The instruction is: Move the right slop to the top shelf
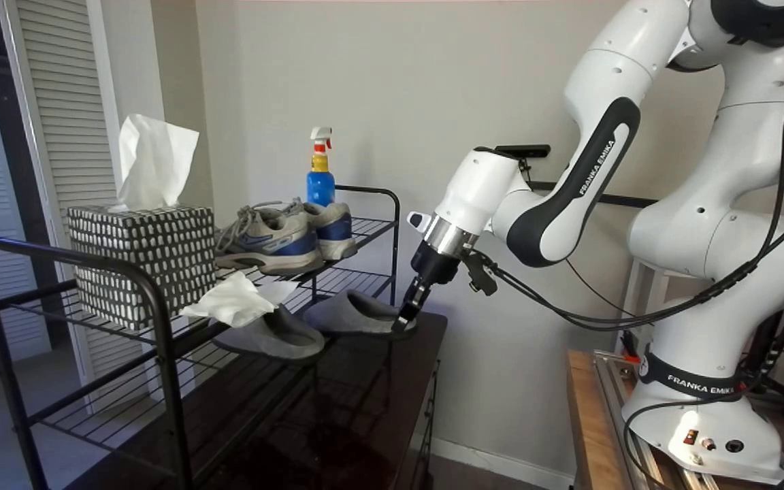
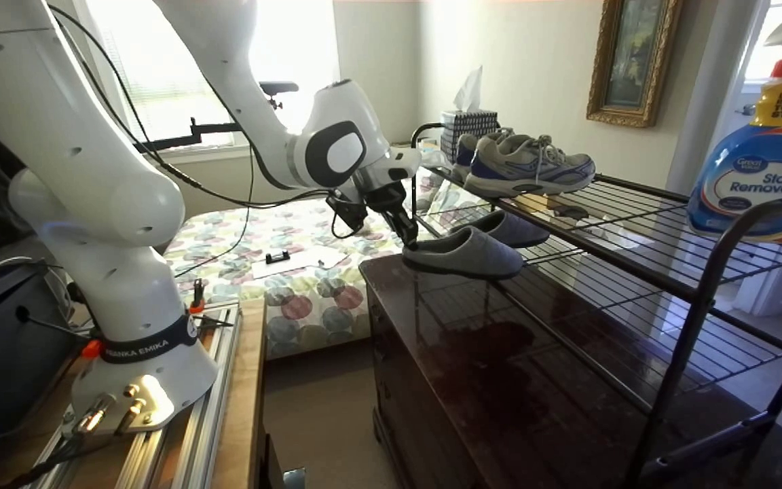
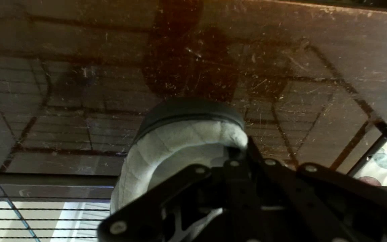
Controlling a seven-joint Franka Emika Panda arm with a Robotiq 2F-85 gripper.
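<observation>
My pincer (image 1: 402, 321) is clenched on the heel rim of the right slipper (image 2: 476, 257), toe seemingly resting on the lower shelf (image 2: 710, 350), heel jutting over the tabletop (image 2: 466, 353). I should draw it straight out before lifting (its mate (image 2: 518, 229) is just beside, and a heel-only grip may let the toe sag), then rise above the top shelf (image 2: 642, 224) and lower it between the sneakers (image 2: 533, 166) and spray bottle (image 2: 751, 163).
</observation>
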